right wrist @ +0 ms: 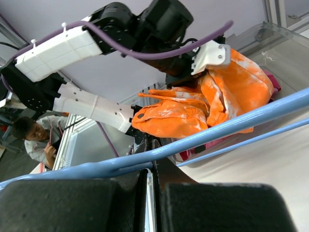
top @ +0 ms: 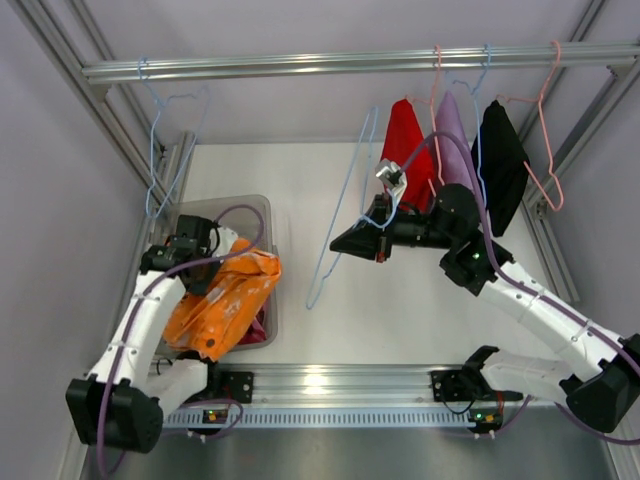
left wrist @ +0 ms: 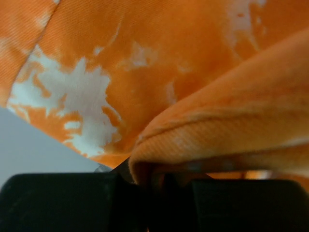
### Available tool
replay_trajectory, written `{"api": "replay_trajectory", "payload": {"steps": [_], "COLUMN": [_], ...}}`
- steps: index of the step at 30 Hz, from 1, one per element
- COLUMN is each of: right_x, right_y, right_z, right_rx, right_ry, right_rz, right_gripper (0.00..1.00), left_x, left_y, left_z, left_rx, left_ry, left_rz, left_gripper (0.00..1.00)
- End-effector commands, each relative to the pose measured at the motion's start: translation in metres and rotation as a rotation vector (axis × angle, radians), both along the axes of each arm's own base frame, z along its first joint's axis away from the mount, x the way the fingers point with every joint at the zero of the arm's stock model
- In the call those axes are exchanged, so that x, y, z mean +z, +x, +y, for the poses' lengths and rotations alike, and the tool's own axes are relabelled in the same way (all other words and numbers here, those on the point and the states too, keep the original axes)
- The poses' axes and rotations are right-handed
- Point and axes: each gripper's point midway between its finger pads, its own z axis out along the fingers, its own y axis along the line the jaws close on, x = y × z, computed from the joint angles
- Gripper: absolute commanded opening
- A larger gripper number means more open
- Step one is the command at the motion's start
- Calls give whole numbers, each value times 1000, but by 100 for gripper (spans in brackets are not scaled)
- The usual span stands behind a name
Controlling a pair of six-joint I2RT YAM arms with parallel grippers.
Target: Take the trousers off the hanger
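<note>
The orange trousers (top: 225, 300) with white blotches hang bunched over the clear bin (top: 250, 205) at the left. My left gripper (top: 222, 265) is shut on a fold of them, and the orange cloth (left wrist: 193, 72) fills the left wrist view above the gripper (left wrist: 154, 186). A bit of pink cloth (top: 258, 328) shows under them in the bin; its pattern cannot be told. My right gripper (top: 340, 243) is shut on the wire of an empty blue hanger (top: 345, 215) held above the table's middle. The right wrist view shows the hanger (right wrist: 217, 130) crossing that gripper (right wrist: 152, 164), with the orange trousers (right wrist: 203, 106) beyond.
A metal rail (top: 350, 65) spans the back. On its right hang red (top: 405, 150), purple (top: 455, 145) and black (top: 500, 160) garments, the black one on a pink hanger (top: 545, 150). An empty blue hanger (top: 160, 150) hangs at the left. Frame posts stand at both sides.
</note>
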Motion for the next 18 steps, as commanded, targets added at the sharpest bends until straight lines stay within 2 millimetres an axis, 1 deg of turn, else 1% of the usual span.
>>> {"api": "replay_trajectory", "payload": {"steps": [1,2,4,6,7,8,9,11,12,13,14,15,16,17,18], "right_x": [19,20,20,21,21,21,22,25,27,29,32,33,34,36,36], "right_y": [-7,-7,-7,-7,-6,-6,-6,-6,-7,-8,-9,-9,-10,-12,-13], "right_z": [-4,-5,-5,-5,-5,-5,-5,-5,-5,-6,-7,-7,-8,-9,-10], "right_rx": [2,1,-3,-4,-6,-6,-7,-7,-4,-4,-5,-2,-2,0,1], "right_ry": [35,36,38,40,42,43,46,51,53,55,59,59,60,66,67], "right_rz": [-76,-81,-83,-84,-86,-87,-89,-92,-97,-104,-110,-113,-114,-117,-118], "right_gripper": [0,0,0,0,0,0,0,0,0,0,0,0,0,0,0], "left_x": [-18,-21,-32,-40,-45,-47,-50,-56,-57,-55,-46,-32,-22,-8,20], "left_y": [1,5,7,12,11,13,16,13,8,6,9,11,10,13,18], "left_z": [7,12,21,23,29,29,29,25,17,12,7,4,-8,-11,-15], "left_rx": [106,127,183,187,207,202,193,164,134,113,94,71,33,15,-19], "left_ry": [-63,-58,-54,-53,-51,-49,-52,-68,-107,-139,-166,-179,-241,-256,-273], "left_rz": [82,79,118,128,135,133,130,157,184,193,171,115,92,38,-70], "left_gripper": [0,0,0,0,0,0,11,30,44,70,81,93,98,99,99]}}
